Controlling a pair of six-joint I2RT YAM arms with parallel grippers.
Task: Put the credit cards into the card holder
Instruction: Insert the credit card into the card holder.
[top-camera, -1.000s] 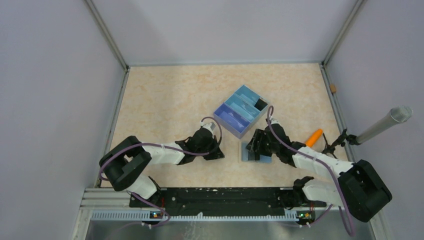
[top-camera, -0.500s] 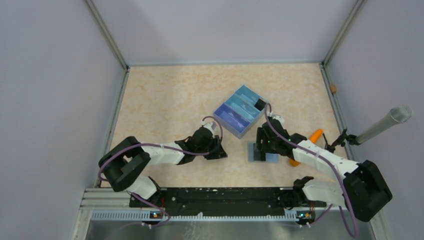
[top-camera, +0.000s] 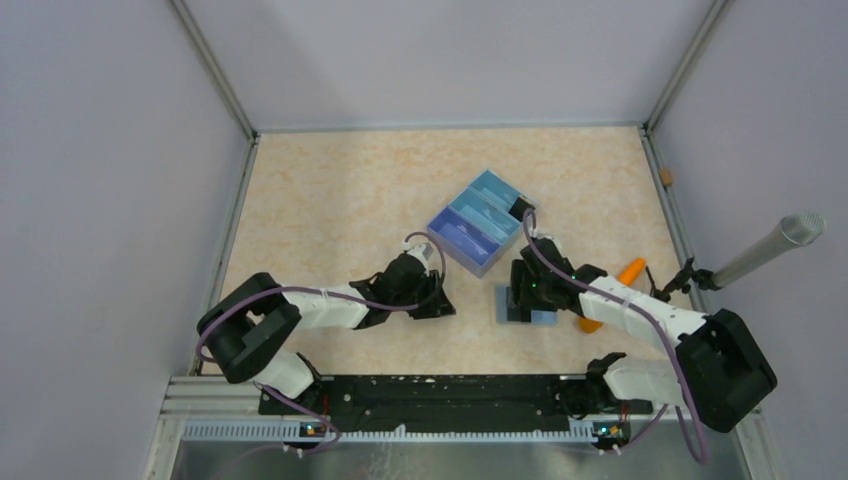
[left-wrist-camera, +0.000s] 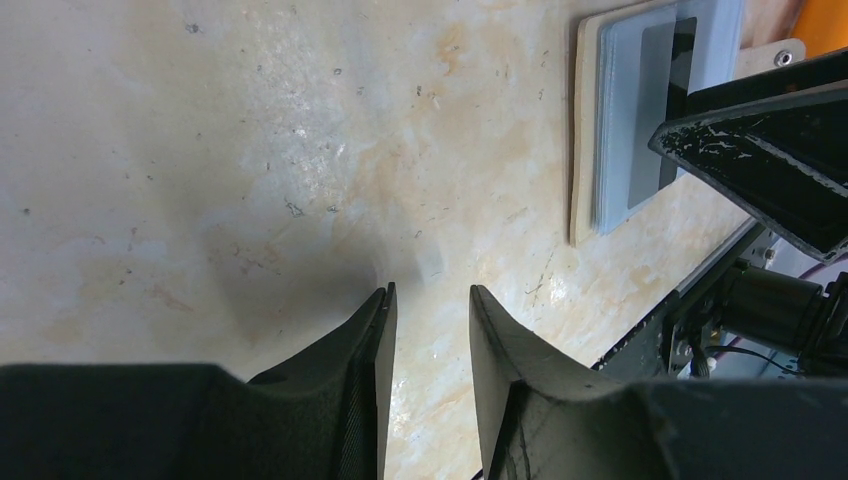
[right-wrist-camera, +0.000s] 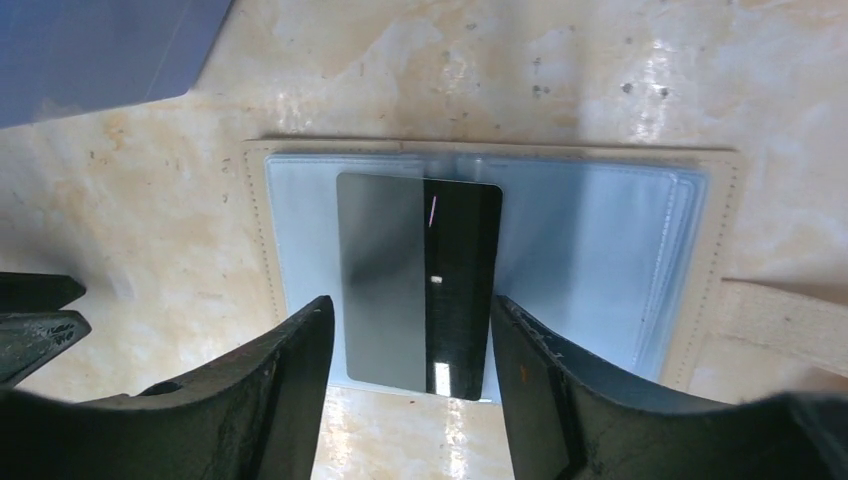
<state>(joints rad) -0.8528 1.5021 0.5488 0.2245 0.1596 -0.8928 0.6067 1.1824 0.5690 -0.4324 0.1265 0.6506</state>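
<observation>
Lying flat on card holder (right-wrist-camera: 600, 250); credit card (right-wrist-camera: 420, 285), long axis crosswise

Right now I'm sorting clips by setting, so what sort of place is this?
Most likely a robot test cell in a lab: a left arm and right arm bolted to a rail at the near edge of a table, plain walls boxing it in, and what looks like a microphone on a stand.
</observation>
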